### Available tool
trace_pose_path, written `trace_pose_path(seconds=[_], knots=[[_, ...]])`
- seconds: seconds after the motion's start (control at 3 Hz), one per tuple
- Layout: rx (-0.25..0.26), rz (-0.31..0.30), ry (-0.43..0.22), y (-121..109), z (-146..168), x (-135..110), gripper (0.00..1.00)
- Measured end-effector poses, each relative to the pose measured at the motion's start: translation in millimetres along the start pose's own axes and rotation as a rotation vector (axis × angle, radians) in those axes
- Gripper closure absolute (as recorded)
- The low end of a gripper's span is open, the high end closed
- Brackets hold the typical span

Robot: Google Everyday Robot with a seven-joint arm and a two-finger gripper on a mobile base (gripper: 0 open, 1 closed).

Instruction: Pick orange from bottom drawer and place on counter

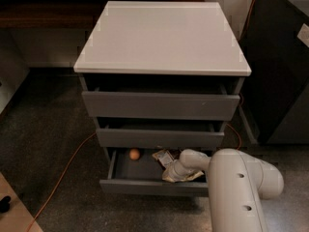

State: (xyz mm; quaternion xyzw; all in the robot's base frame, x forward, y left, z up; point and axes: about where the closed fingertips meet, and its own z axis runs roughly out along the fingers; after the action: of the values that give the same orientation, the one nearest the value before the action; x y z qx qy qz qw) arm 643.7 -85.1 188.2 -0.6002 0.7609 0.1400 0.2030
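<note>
The orange (134, 153) lies at the back left of the open bottom drawer (145, 185), on the grey drawer floor. My white arm (236, 187) comes in from the lower right and reaches down into the drawer's right half. My gripper (173, 172) is low inside the drawer, over the brown snack packets (166, 159), a hand's width to the right of the orange and not touching it. The counter (161, 35) is the pale flat top of the cabinet, with nothing on it.
Both upper drawers (159, 105) stand slightly pulled out above the bottom one. An orange cable (63, 173) runs across the dark floor at the left. A dark cabinet (285, 66) stands to the right, and a dark wooden shelf (43, 13) behind on the left.
</note>
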Motion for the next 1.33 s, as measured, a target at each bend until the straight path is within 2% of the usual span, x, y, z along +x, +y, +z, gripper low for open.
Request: trace_pose_path(seconds=[0.67, 1.33], knots=[[-0.085, 0.041, -0.022, 42, 7, 4, 1.00], [-0.135, 0.054, -0.046, 80, -1, -3, 1.00]])
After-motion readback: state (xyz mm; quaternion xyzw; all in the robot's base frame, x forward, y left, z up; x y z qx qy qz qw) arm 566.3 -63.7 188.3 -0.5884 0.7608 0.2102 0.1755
